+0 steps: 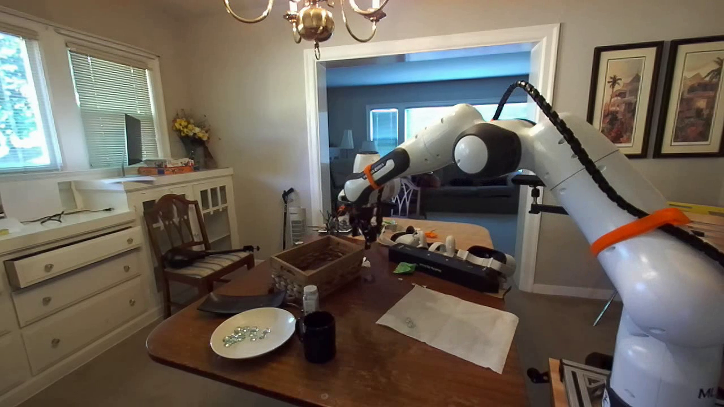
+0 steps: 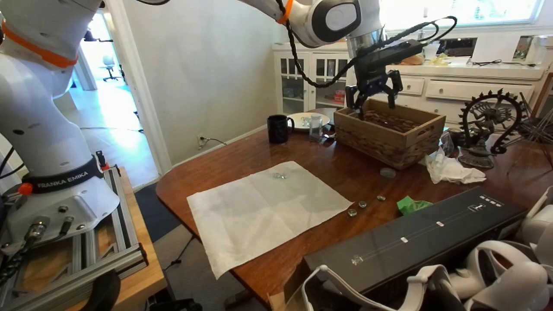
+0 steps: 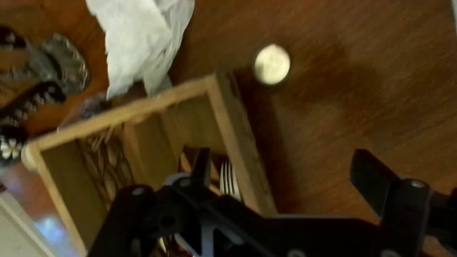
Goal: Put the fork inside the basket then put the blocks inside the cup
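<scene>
"Since your claw [image 2: 376, 110] hangs with its fingers spread and nothing between them, is the fork [image 3: 229, 182] where we want it?"

"I think so, from out here. My wrist view shows the tines inside the basket [image 2: 371, 140], close along a long wall and pointing towards the crumpled white tissue [image 3: 139, 39]; the claw hides the handle. I judge that step done."

"Why want it so wide there?"

"So that, when I lift away, the fork shouldn't catch and come along."

"And the blocks?"

"I see no cubes; I guess the clear glass pieces [image 1: 246, 335] are meant. Many lie on the white plate [image 1: 274, 346], whose raised edge probably stops them wandering; a few lie on the paper [image 2: 259, 216], others on the table [image 2: 328, 172] itself. The cup [image 1: 319, 339] stands upright just beside the plate, which looks handy: a short carry from there. I expect slick, flat glass to be awkward to pinch, so I'd come down slowly."
</scene>
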